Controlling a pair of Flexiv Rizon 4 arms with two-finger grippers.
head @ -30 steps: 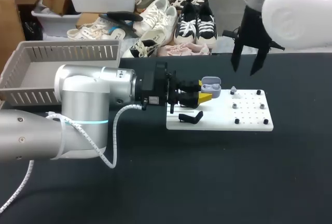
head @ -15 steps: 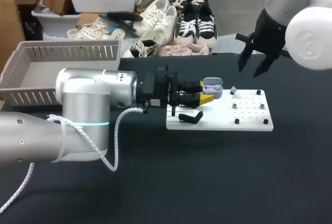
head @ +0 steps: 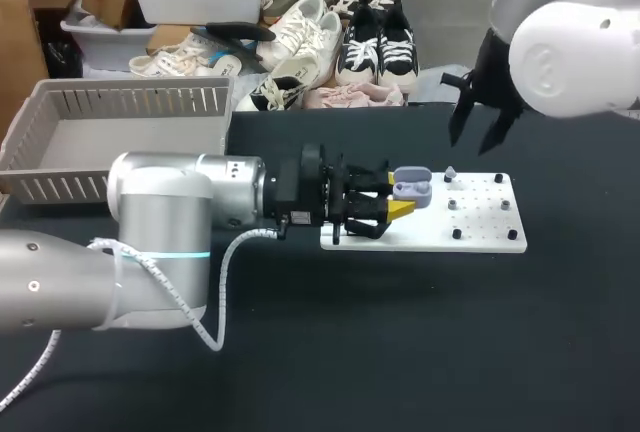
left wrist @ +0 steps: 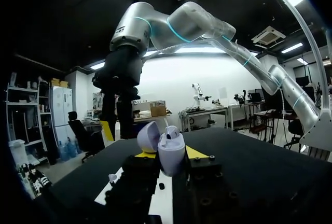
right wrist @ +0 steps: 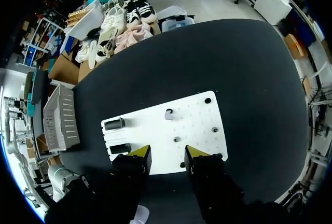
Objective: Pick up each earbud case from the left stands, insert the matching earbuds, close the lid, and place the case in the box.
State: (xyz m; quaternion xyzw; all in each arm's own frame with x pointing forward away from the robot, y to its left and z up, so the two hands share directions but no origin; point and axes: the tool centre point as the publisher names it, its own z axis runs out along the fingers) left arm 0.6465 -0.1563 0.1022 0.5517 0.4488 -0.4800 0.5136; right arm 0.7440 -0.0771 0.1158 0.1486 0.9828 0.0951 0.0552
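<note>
Your left gripper (head: pixel 395 192) clamps the open case (head: pixel 412 184); earbud (head: pixel 450 173) sits by the board's (head: pixel 480 237) far edge, ahead of your open right gripper (head: pixel 470 144).

The earbud case (head: pixel 410 184) is a small lavender shell with its lid swung open, gripped from both sides between the fingers of the left gripper (head: pixel 396 194). In the left wrist view the case (left wrist: pixel 170 151) stands roughly upright between the yellow tips, with the lid tilted back to one side. It sits over the near end of the white stand board (head: pixel 480 232). A loose grey earbud (head: pixel 450 173) rests on the board just past the case, ahead of those tips. Two black stands (right wrist: pixel 114 123) lie on the board ahead of the right gripper (right wrist: pixel 167 156). The grey slatted box (head: pixel 60 112) sits well behind the left gripper, beside its arm.
</note>
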